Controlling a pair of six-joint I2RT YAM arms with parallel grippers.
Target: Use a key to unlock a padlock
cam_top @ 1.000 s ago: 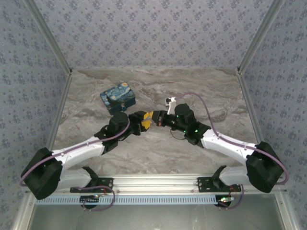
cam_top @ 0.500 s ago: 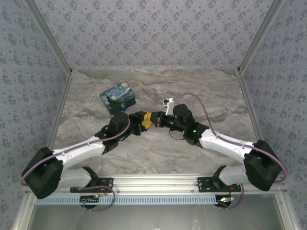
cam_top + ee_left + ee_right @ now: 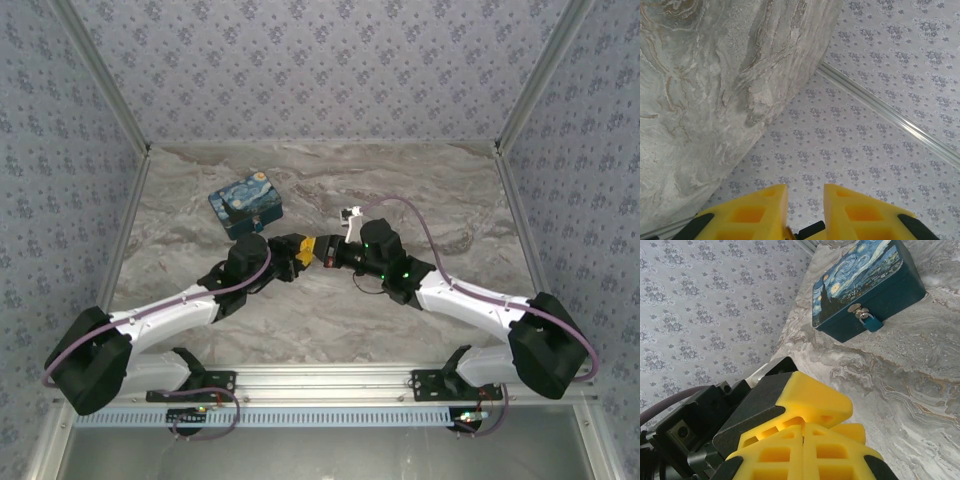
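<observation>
Toward the far-left corner of the worktop [image 3: 420, 190]: padlock [image 3: 871, 321] hanging from the clasp on the front of the painted box [image 3: 860, 280]. Nearer the middle, left gripper [image 3: 805, 195] and right gripper [image 3: 803, 440] tip to tip, just short of the box. Narrow gap between left fingers [image 3: 760, 210]; right fingers [image 3: 775, 452] pressed flat together at the tips

- A marble-patterned tabletop [image 3: 330, 310], grey with brownish veins, is spreading across the bottom of the enclosure.
- Pale bluish wallpaper [image 3: 320, 70] with small repeating flower motifs is covering the back wall and both side walls.
- Silvery metal rails [image 3: 100, 82] are running up the corners where the walls are meeting.
- A metal frame [image 3: 330, 378] is lining the table's near edge.
- Soft, even light is falling over the whole surface.
</observation>
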